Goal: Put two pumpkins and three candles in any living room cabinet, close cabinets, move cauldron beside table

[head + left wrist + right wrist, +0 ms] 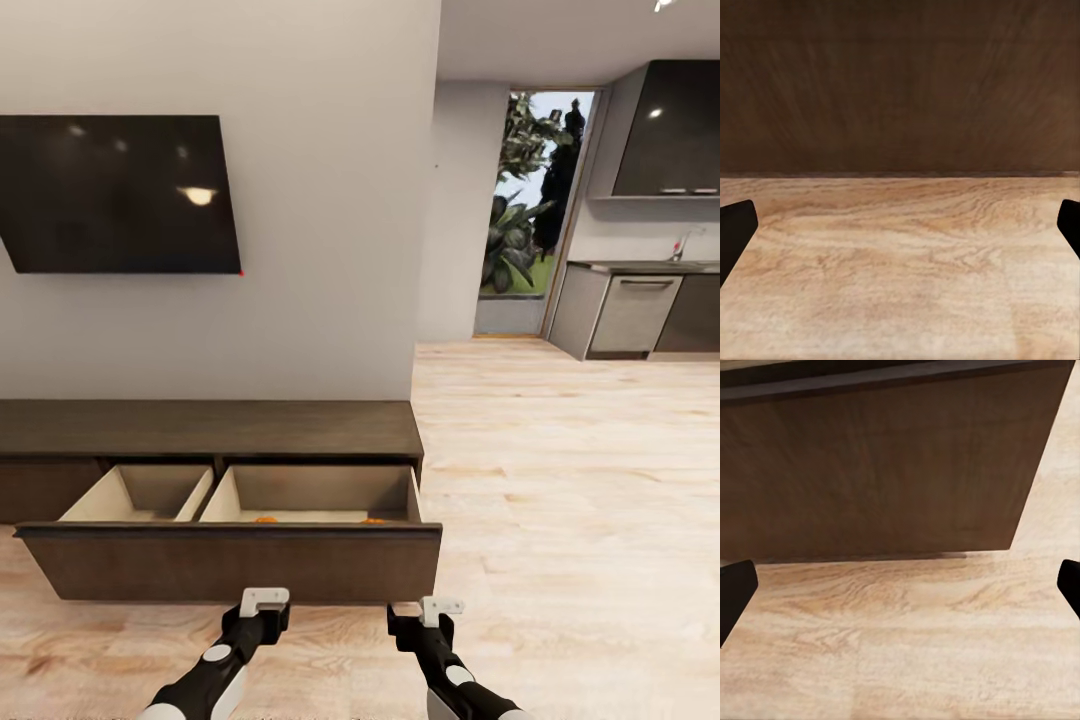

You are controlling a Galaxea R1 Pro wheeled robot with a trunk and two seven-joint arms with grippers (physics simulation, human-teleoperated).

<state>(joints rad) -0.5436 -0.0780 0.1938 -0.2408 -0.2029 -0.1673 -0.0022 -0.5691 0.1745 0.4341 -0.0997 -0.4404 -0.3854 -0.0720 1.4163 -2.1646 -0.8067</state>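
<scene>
Cabinet (210, 430) at lower left of the head view, its wide drawer (230, 562) pulled out. Two orange bits, likely pumpkins (266, 519), lie in the drawer's right compartment, mostly hidden by the front panel. Left gripper (264, 600) and right gripper (441, 607) sit low at bottom centre, both empty with fingers spread wide, facing the drawer front, probably lined up to push it closed. Candles, cauldron: can't tell where.

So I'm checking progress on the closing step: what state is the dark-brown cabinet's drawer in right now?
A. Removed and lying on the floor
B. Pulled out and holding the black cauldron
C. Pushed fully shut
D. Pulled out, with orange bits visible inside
D: the drawer of the cabinet stands pulled out, with orange pumpkin tops peeking over its front.
</scene>
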